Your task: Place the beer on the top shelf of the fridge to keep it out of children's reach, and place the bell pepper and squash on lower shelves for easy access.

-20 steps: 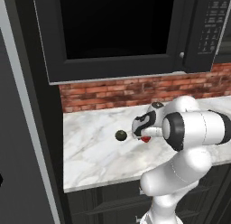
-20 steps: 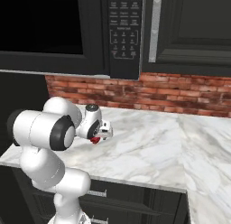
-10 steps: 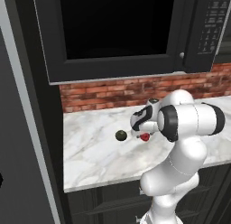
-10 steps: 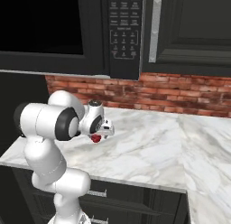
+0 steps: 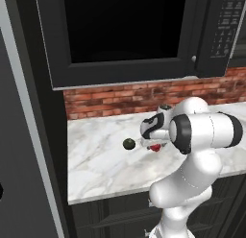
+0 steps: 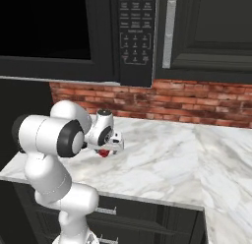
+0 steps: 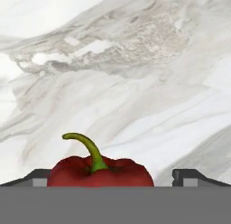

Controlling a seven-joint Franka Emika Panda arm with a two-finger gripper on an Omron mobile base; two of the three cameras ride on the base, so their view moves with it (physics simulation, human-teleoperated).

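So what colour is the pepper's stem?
Yellowish green, curving up from the red pepper; clearest in the hand view.

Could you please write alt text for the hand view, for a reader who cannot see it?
A glossy red bell pepper with a curved green stem sits upright on a white, grey-veined marble counter, low in the picture. It lies between the two dark fingertips of the open claw, with a gap only on the right side.
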